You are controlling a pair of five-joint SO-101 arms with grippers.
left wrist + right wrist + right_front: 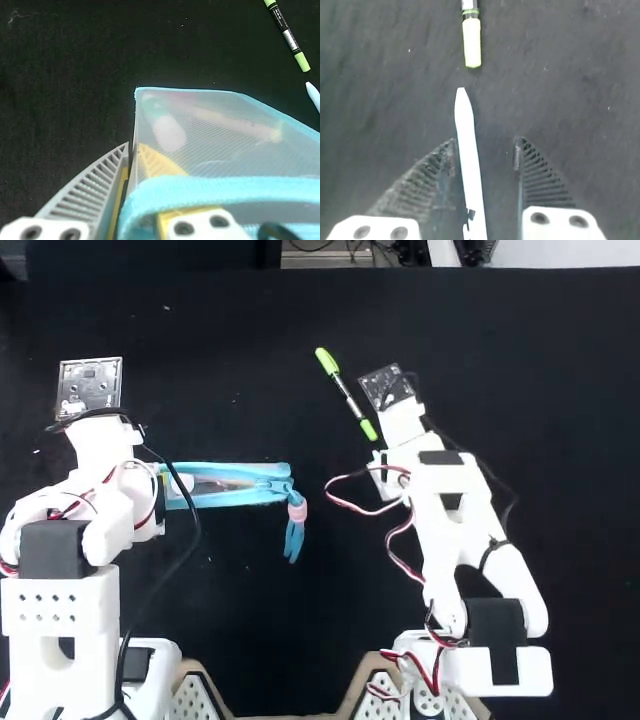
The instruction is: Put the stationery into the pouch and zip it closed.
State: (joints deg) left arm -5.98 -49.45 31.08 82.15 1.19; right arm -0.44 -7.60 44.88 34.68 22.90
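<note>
A light blue mesh pouch (235, 485) is held up above the black table with its zip pull and pink-and-blue strap (295, 520) at its right end. My left gripper (134, 150) is shut on the pouch's (215, 145) left edge; long items show faintly through the mesh. A green marker (345, 395) lies farther back, ahead of my right gripper (380, 445). In the right wrist view, a white pen (468, 160) lies on the table between the open fingers of the right gripper (485, 145), close against one finger, with the green marker's cap (471, 42) just beyond its tip.
The black tabletop (520, 360) extends widely behind and to the right of the arms. Red and white wires (365, 500) loop from the right arm toward the pouch's strap. The arm bases stand at the front edge.
</note>
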